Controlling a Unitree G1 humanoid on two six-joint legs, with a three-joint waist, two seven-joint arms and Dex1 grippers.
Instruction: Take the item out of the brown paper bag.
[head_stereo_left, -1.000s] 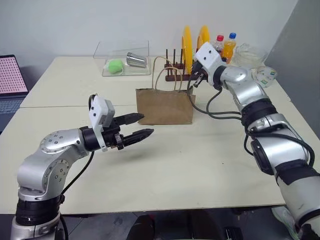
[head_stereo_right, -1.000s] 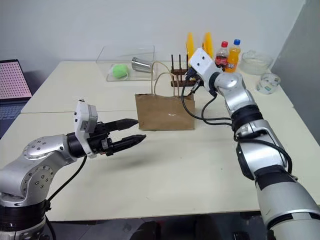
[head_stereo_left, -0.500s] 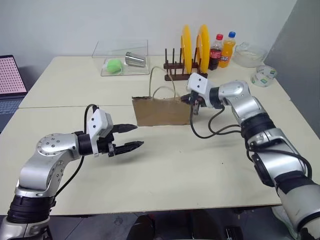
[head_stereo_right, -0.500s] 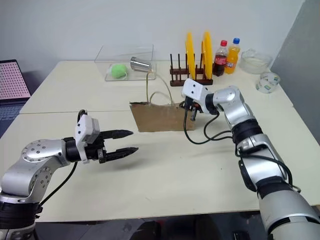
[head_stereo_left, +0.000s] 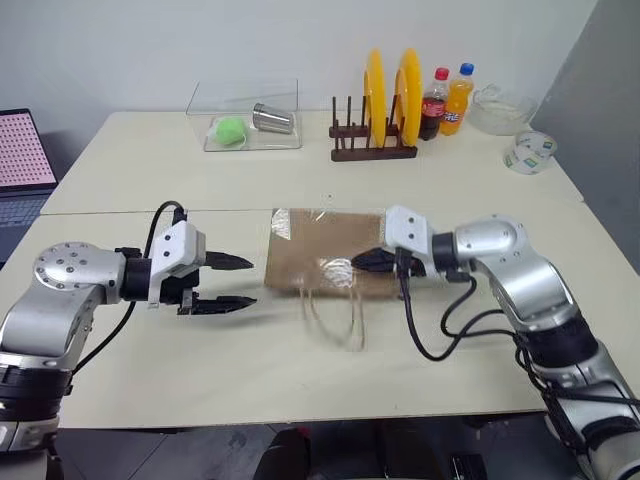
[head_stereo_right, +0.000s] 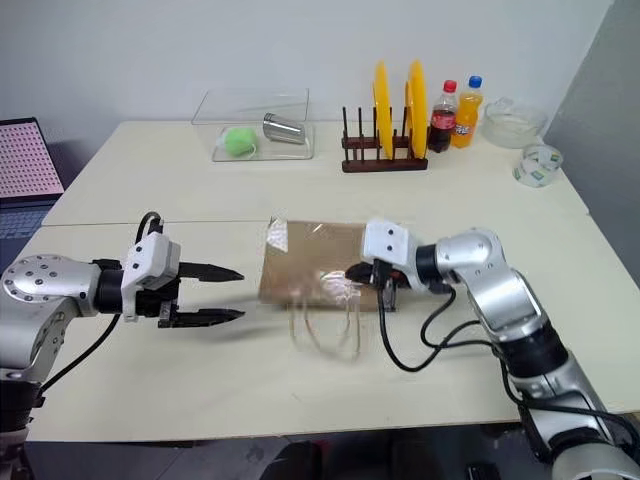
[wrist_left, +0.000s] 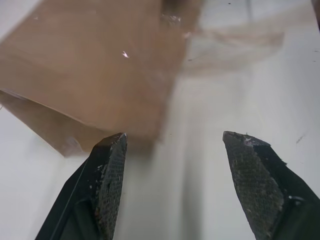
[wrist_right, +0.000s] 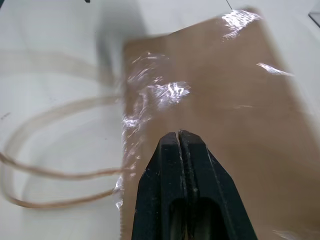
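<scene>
Lying flat, brown paper bag (head_stereo_left: 320, 262) between both jaws.

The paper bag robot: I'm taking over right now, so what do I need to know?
Left end effector: open, beside the bag's left edge, holding nothing.
Right end effector: shut, at the brown paper bag.
Bag: flat on the table, loop handles toward the robot.
Done: the bag is lying down.
Left: the item is not out yet; take it out of the bag.
</scene>
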